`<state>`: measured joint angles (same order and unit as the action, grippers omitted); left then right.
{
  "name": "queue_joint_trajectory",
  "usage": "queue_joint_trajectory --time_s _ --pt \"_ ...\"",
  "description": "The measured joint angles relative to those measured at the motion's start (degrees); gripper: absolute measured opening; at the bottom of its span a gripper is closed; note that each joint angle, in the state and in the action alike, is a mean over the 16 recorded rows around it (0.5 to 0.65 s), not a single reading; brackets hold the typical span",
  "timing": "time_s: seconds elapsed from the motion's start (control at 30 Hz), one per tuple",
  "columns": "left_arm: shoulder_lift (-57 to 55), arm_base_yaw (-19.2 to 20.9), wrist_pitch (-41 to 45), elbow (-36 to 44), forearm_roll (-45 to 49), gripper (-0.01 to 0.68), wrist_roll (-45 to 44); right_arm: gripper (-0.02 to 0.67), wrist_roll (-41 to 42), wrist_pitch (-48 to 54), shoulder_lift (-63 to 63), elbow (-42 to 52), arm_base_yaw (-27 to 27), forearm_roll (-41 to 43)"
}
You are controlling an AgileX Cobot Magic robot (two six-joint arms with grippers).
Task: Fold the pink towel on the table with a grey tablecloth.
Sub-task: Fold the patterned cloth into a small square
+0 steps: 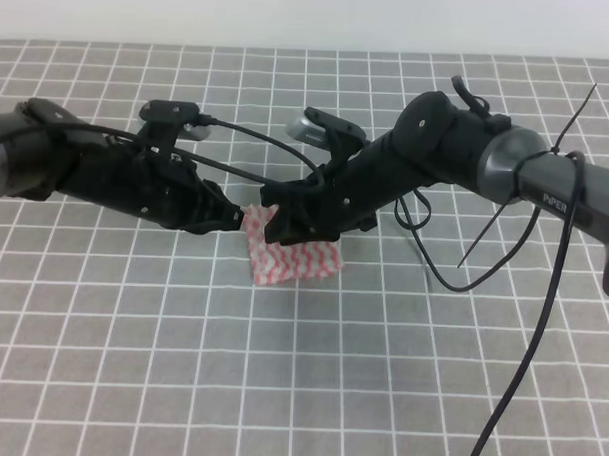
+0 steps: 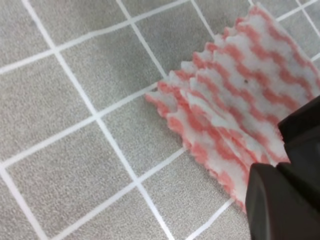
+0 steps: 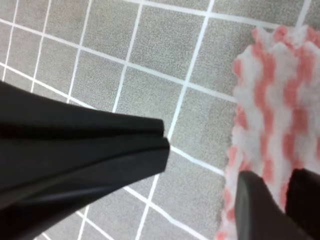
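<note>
Right gripper (image 1: 281, 225) at pink towel (image 1: 301, 260) edge.

A: Left wrist camera, and the pink towel (image 2: 235, 105) fills the frame from centre out to two o'clock, red and white zigzag stripes all over.

B: Layers there, look! Several zigzag-cut edges stacked along its nine o'clock side, fanned a little apart.

A: Lying on the grey tablecloth (image 2: 75, 125), white grid lines running diagonally beneath.

B: And down at five o'clock, the left gripper (image 2: 287, 175), black, two fingers meeting right at the towel's corner.

A: Pinching it?

B: Looks that way. The cloth runs straight in between them, no gap showing.
</note>
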<state>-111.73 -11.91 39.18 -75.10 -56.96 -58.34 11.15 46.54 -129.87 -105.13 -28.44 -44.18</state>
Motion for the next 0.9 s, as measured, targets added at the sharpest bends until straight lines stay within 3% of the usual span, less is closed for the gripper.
queue_joint_trajectory --time_s 0.6,0.9 --pt "-0.01 0.0 -0.61 -0.01 -0.72 -0.003 -0.1 0.021 1.34 2.39 -0.44 -0.02 -0.05 0.51" --pt "0.01 0.0 -1.05 0.0 -1.2 -0.002 -0.37 -0.011 1.9 4.02 -1.34 -0.08 -0.45 0.17"
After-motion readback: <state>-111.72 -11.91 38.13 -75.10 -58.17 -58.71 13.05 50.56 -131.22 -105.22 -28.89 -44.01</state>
